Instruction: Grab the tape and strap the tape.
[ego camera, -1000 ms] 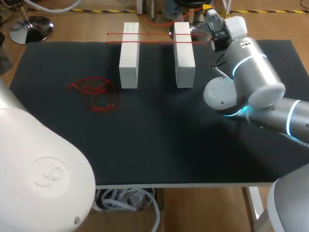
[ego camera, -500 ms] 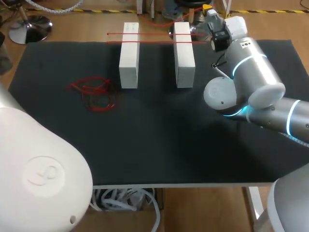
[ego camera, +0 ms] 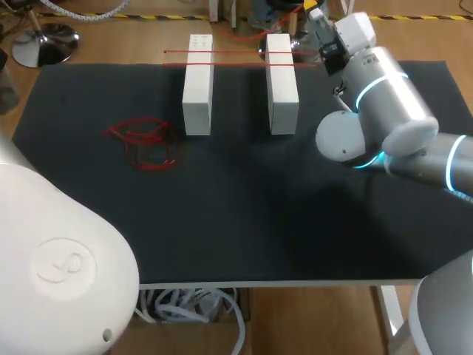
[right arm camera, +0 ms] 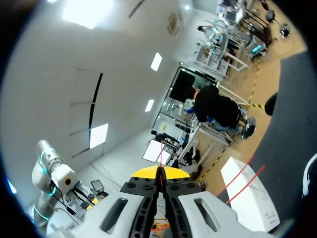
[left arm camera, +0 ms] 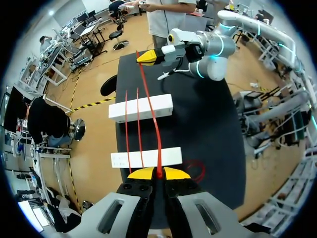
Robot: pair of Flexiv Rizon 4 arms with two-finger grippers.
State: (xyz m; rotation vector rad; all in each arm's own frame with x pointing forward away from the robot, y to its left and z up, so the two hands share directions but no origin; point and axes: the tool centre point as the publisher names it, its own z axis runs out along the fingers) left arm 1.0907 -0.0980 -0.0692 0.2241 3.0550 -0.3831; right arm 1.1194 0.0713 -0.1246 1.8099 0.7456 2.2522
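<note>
The left gripper (left arm camera: 159, 174) was pinched tight on a thin, flat red tape (left arm camera: 150, 101), its yellow tips meeting around the strand. Just beside it lay a loose red tangle (left arm camera: 197, 168) on the matte black counter (left arm camera: 213, 124). Ahead, the tape ran straight over the near white block (left arm camera: 171, 156) and the far white block (left arm camera: 163, 105), both smooth and rectangular, with two more red strips (left arm camera: 132, 124) across them. Farthest ahead, the right gripper (right arm camera: 159, 172) was clamped on the tape's other end. Whether the tape touched the blocks was hard to make out.

Bright even overhead light, soft faint shadows on the dark table (ego camera: 222, 229)
</note>
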